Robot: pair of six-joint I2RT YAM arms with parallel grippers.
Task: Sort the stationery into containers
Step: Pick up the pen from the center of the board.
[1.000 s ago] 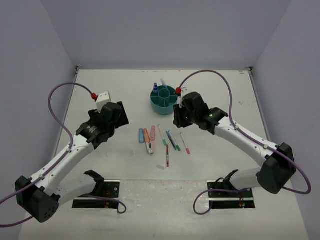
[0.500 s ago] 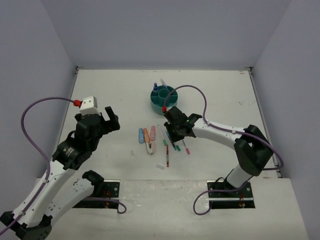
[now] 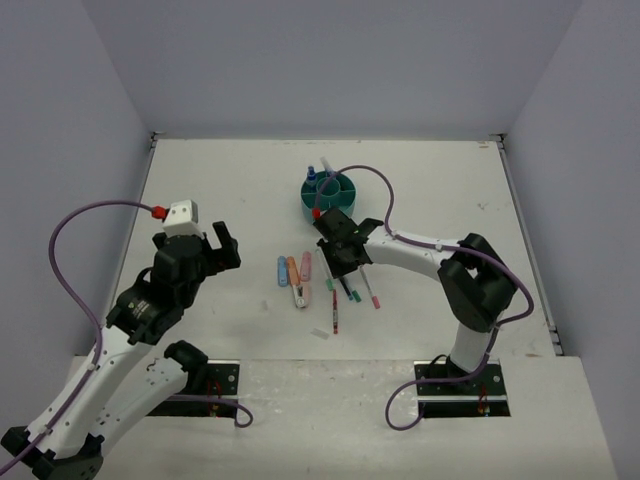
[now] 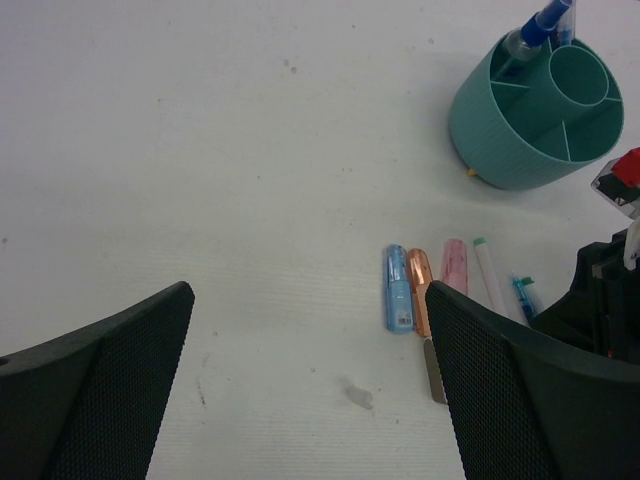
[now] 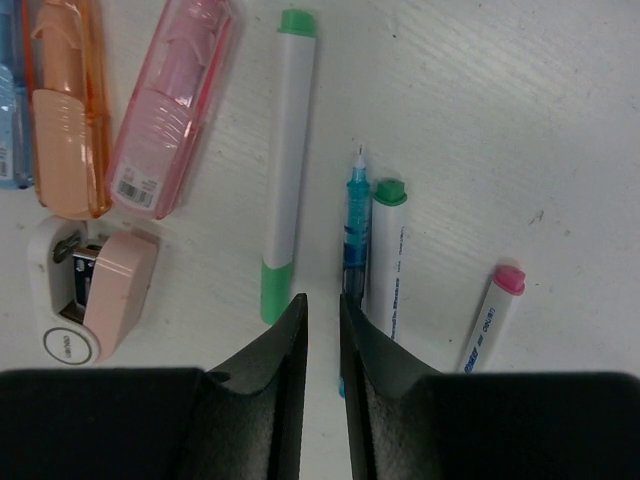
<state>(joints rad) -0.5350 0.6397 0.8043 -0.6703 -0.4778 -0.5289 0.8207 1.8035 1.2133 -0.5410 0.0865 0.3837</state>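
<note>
Stationery lies in a row mid-table: blue marker (image 3: pixel 283 271), orange marker (image 3: pixel 293 270), pink marker (image 3: pixel 306 265), and thin pens. My right gripper (image 3: pixel 337 263) hangs low over the pens. In the right wrist view its jaws (image 5: pixel 322 300) stand open by a narrow gap with only bare table between them. A white pen with green ends (image 5: pixel 288 160) lies just left of them; a teal pen (image 5: pixel 356 220) runs under the right finger. The teal organiser (image 3: pixel 310 205) holds blue-capped pens. My left gripper (image 4: pixel 308 300) is wide open and empty, left of the markers.
A white and pink correction-tape case (image 5: pixel 85 290) lies below the markers. A green-capped pen (image 5: pixel 388 250) and a pink-capped pen (image 5: pixel 492 310) lie right of my jaws. A red pen (image 3: pixel 335 312) and a small white eraser (image 3: pixel 320 334) sit nearer the bases.
My right gripper came away from the organiser, moved left and down over the pens, and its jaws narrowed. The left arm rose slightly, still open.
</note>
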